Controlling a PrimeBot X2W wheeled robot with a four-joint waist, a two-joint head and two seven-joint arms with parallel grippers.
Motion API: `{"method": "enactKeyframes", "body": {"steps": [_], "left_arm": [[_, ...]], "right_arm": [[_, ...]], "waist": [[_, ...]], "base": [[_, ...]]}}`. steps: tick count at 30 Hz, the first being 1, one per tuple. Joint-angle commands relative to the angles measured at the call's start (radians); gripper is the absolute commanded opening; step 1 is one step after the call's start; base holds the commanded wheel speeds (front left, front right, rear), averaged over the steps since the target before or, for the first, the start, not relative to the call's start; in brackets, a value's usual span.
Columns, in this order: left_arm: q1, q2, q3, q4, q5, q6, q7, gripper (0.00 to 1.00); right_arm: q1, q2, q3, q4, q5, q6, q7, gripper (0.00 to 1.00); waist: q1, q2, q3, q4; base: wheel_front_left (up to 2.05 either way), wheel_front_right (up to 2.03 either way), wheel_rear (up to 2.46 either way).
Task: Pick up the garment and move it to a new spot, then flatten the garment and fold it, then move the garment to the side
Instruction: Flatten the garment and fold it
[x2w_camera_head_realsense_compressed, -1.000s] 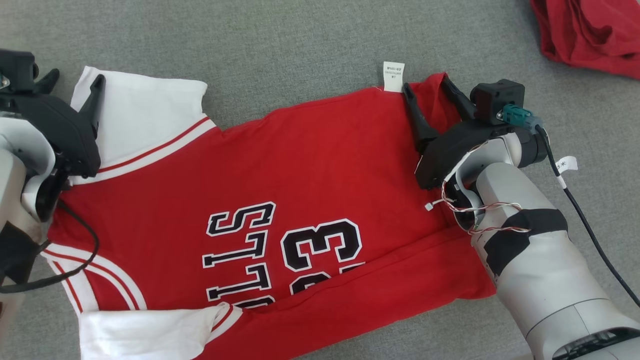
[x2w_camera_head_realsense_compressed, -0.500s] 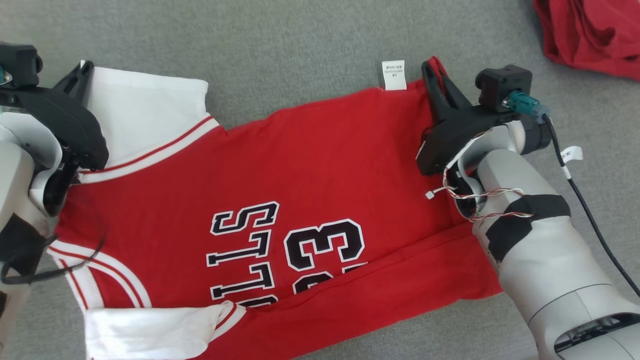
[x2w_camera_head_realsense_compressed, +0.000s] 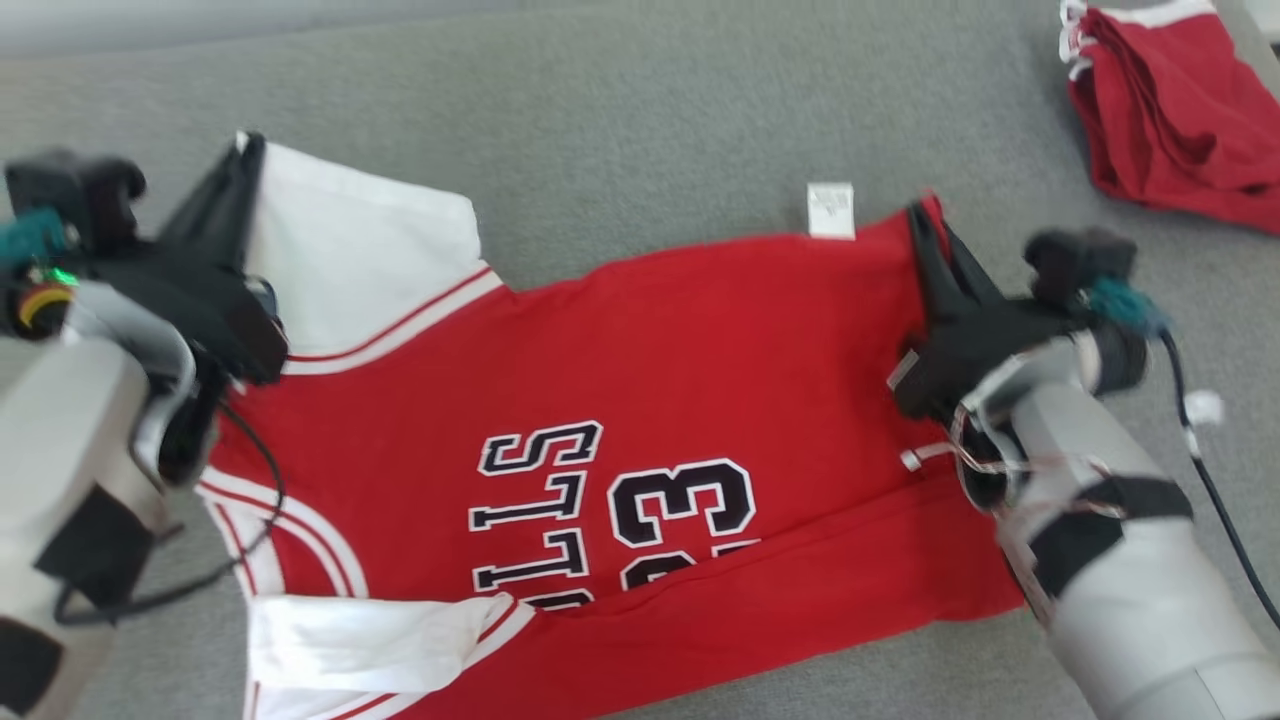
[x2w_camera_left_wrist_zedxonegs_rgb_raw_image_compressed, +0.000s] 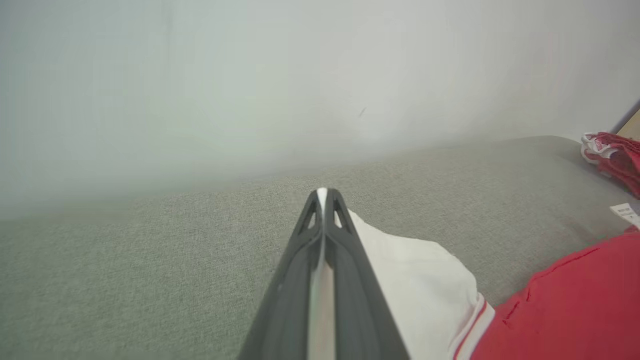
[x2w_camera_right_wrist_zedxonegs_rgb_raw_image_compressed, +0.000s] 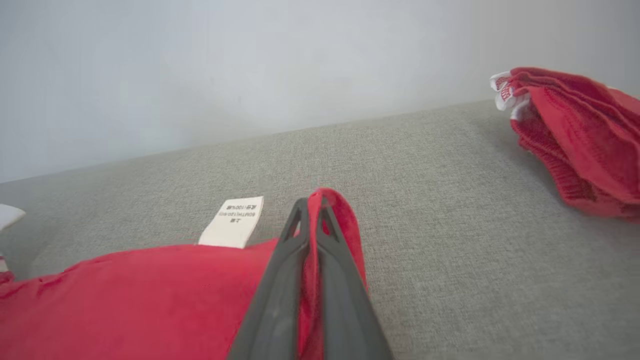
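The garment (x2w_camera_head_realsense_compressed: 620, 370) is a red jersey with white sleeves and black "BULLS 23" lettering, spread on grey fabric. My left gripper (x2w_camera_head_realsense_compressed: 245, 150) is shut on the corner of the far white sleeve (x2w_camera_head_realsense_compressed: 350, 250); in the left wrist view that sleeve (x2w_camera_left_wrist_zedxonegs_rgb_raw_image_compressed: 420, 280) runs off to the right of my left gripper (x2w_camera_left_wrist_zedxonegs_rgb_raw_image_compressed: 323, 195), with a white strip pinched between its fingers. My right gripper (x2w_camera_head_realsense_compressed: 925, 215) is shut on the jersey's far hem corner, next to the white care label (x2w_camera_head_realsense_compressed: 830, 210). The right wrist view shows red cloth (x2w_camera_right_wrist_zedxonegs_rgb_raw_image_compressed: 332, 210) folded between the fingers of my right gripper (x2w_camera_right_wrist_zedxonegs_rgb_raw_image_compressed: 311, 205).
A second red garment (x2w_camera_head_realsense_compressed: 1160, 110) with white trim lies bunched at the far right, also seen in the right wrist view as a red pile (x2w_camera_right_wrist_zedxonegs_rgb_raw_image_compressed: 580, 135). The grey fabric surface (x2w_camera_head_realsense_compressed: 620, 120) stretches beyond the jersey toward a pale wall (x2w_camera_left_wrist_zedxonegs_rgb_raw_image_compressed: 250, 75).
Both grippers went from open around the far edge to shut on the cloth. The head camera then shifted, so the whole scene sits lower and more to the right.
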Motion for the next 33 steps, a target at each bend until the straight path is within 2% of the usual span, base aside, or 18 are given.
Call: {"method": "enactKeyframes", "body": {"steps": [1,6,14,17,22,33], "left_arm": [[0.024,0.003,0.003,-0.006,-0.008,0.001,-0.010,0.00],[0.139,0.019,0.032,-0.114,-0.033,0.012,-0.049,0.00],[0.388,0.030,0.143,-0.388,-0.014,0.099,-0.061,0.00],[0.500,0.014,0.198,-0.498,0.013,0.133,-0.060,0.00],[0.657,-0.026,0.246,-0.624,0.062,0.160,-0.060,0.00],[0.903,-0.155,0.360,-0.688,0.114,0.169,-0.060,0.00]], "right_arm": [[0.022,-0.014,0.000,-0.009,0.009,-0.003,-0.003,0.00],[0.148,-0.070,-0.003,-0.123,0.066,-0.003,-0.004,0.00],[0.331,-0.130,-0.035,-0.298,0.159,-0.003,-0.002,0.00],[0.396,-0.143,-0.053,-0.348,0.180,-0.003,-0.002,0.00],[0.491,-0.141,-0.102,-0.419,0.228,-0.003,-0.002,0.00],[0.680,-0.141,-0.175,-0.540,0.267,-0.003,-0.002,0.00]], "waist": [[0.0001,0.0000,-0.036,0.033],[0.0001,0.0000,-0.083,0.071],[0.0001,0.0000,-0.129,0.114],[0.0001,0.0000,-0.139,0.128],[0.0001,0.0000,-0.152,0.149],[0.0001,0.0000,-0.178,0.159]], "base": [[0.00,0.00,0.00],[0.00,0.00,0.00],[0.00,0.00,0.00],[0.00,0.00,0.00],[0.00,0.00,0.00],[0.00,0.00,0.00]]}}
